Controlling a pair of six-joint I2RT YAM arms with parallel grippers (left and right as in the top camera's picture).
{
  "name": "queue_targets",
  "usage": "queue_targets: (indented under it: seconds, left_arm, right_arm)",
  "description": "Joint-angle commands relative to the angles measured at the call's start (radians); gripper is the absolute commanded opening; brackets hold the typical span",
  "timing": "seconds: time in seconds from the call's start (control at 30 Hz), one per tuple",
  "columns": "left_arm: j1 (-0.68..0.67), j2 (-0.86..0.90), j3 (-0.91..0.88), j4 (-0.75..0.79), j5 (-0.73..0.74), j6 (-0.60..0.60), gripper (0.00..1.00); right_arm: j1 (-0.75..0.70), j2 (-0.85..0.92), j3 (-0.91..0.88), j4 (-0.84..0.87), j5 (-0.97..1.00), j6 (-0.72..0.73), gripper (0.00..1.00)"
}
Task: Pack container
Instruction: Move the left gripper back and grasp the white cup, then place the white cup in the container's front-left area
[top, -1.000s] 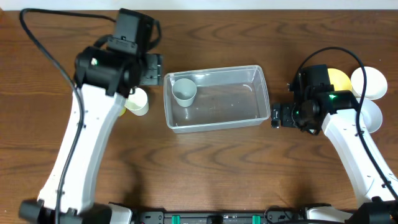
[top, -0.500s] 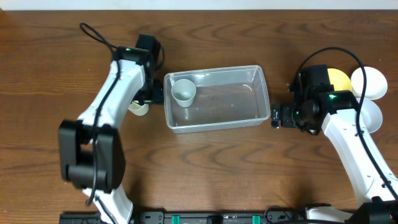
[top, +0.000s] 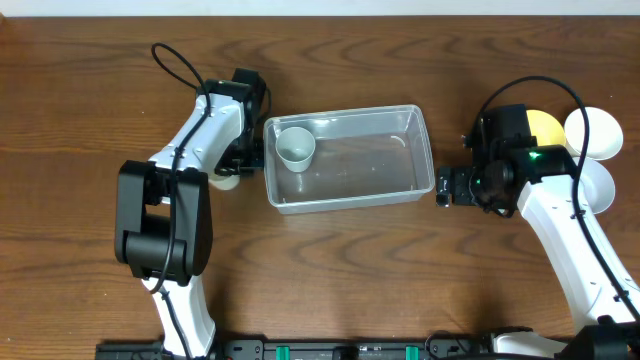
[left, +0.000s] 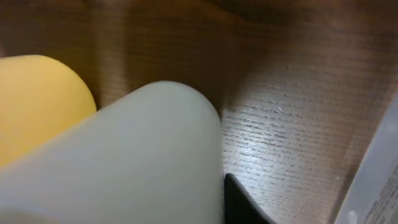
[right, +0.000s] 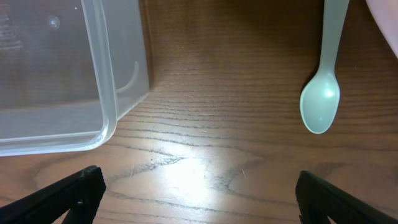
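Note:
The clear plastic container (top: 345, 204) lies in the middle of the table with a pale cup (top: 296, 146) standing in its left end. My left gripper (top: 238, 160) is low at the container's left wall, over a second pale cup (top: 226, 180). In the left wrist view this cup (left: 143, 162) fills the frame, with one black finger (left: 244, 205) pressed against its side, so the gripper is shut on it. A yellow object (left: 37, 106) lies just left of the cup. My right gripper (top: 443, 186) stands open just right of the container, with bare table between its fingers (right: 81, 190).
A pale green spoon (right: 322, 93) lies on the table right of the container's corner (right: 106, 124). A yellow bowl (top: 545, 127) and two white bowls (top: 597, 132) (top: 597, 185) sit at the far right, beside the right arm.
The left arm has dropped down to the cup left of the container and its jaws have closed on it. The right arm has not moved.

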Motion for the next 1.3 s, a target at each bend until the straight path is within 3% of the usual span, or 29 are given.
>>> queue_targets:
  seconds: [0.0, 0.33, 0.57, 0.8, 1.03, 1.27]
  left_arm:
    - [0.005, -0.008, -0.002, -0.006, -0.002, 0.006, 0.06]
    - [0.001, -0.06, 0.093, -0.11, -0.002, 0.006, 0.06]
    - [-0.051, -0.31, 0.194, -0.171, -0.001, 0.006, 0.06]
    - [-0.232, -0.531, 0.209, -0.175, 0.051, 0.005, 0.06]
    - [-0.417, -0.468, 0.157, -0.152, 0.052, -0.006, 0.06]
    - [-0.449, -0.294, 0.117, -0.146, 0.051, -0.006, 0.06]
  right_arm:
    - [0.006, 0.003, 0.012, -0.003, 0.004, 0.009, 0.99]
    - [0.006, 0.003, 0.012, -0.003, 0.004, 0.009, 0.99]
    - [0.006, 0.003, 0.012, -0.003, 0.004, 0.009, 0.99]
    - [0.006, 0.003, 0.012, 0.0, 0.004, 0.009, 0.99]
    - [0.006, 0.003, 0.012, -0.001, 0.004, 0.009, 0.99]
    - [0.006, 0.003, 0.012, -0.004, 0.004, 0.008, 0.99]
